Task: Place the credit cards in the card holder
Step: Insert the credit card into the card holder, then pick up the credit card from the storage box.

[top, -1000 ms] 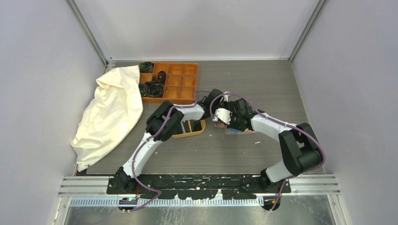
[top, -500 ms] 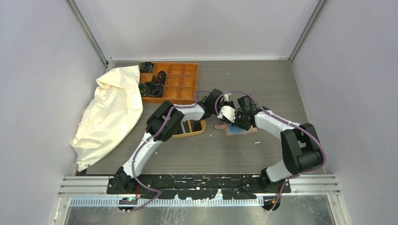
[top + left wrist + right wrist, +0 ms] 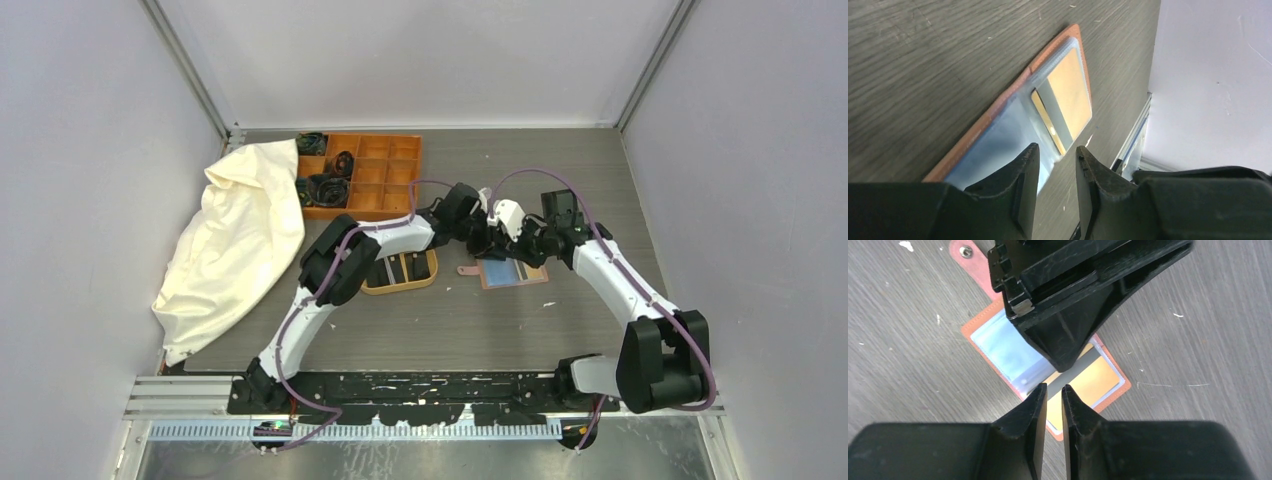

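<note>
One open card holder, one gold card inside, left hand, right hand both ajar, empty

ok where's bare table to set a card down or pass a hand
Free: back right, between the orange box and the right wall; the near strip between the oval tray, card holder and arm bases. Crowded: over the card holder, where left gripper and right gripper meet; far left, where the cloth overlaps the box.
</note>
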`<control>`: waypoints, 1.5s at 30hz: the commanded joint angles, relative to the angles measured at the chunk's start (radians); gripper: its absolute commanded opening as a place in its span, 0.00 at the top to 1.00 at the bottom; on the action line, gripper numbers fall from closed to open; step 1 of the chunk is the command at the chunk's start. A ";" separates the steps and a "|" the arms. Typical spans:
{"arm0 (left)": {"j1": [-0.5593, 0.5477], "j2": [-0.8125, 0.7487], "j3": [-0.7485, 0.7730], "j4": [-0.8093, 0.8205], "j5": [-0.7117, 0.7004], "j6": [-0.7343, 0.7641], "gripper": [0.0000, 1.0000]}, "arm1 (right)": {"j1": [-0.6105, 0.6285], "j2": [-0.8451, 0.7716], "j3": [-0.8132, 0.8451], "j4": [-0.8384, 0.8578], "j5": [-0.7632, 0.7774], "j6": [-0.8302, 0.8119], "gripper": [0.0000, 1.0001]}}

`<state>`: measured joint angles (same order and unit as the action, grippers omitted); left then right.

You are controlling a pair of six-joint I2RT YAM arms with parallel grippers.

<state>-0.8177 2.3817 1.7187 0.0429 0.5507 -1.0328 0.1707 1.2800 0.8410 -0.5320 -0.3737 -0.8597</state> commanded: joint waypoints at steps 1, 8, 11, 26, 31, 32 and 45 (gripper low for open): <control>0.005 -0.149 -0.011 -0.076 -0.074 0.112 0.66 | -0.013 -0.032 0.051 -0.036 -0.095 0.081 0.77; 0.005 -0.383 -0.179 -0.053 -0.169 0.268 0.65 | -0.080 -0.120 0.078 -0.052 -0.216 0.165 0.75; 0.006 -0.548 -0.317 -0.049 -0.227 0.405 0.65 | -0.120 -0.183 0.072 -0.037 -0.260 0.203 0.67; 0.170 -1.402 -0.998 -0.035 -0.557 0.681 0.00 | -0.238 -0.246 0.049 0.106 -0.467 0.582 0.01; 0.176 -1.595 -1.174 -0.006 -0.600 0.655 0.02 | -0.223 -0.111 0.159 0.064 -0.682 0.659 0.00; 0.176 -1.615 -1.201 -0.004 -0.606 0.647 0.02 | -0.203 -0.085 0.182 0.064 -0.683 0.681 0.00; 0.175 -1.736 -1.380 0.014 -0.689 0.553 0.09 | 0.127 0.157 0.305 0.146 -0.403 0.789 0.01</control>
<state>-0.6456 0.6762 0.3416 0.0021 -0.0906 -0.4431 0.2741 1.3705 1.0706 -0.4389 -0.8963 -0.1360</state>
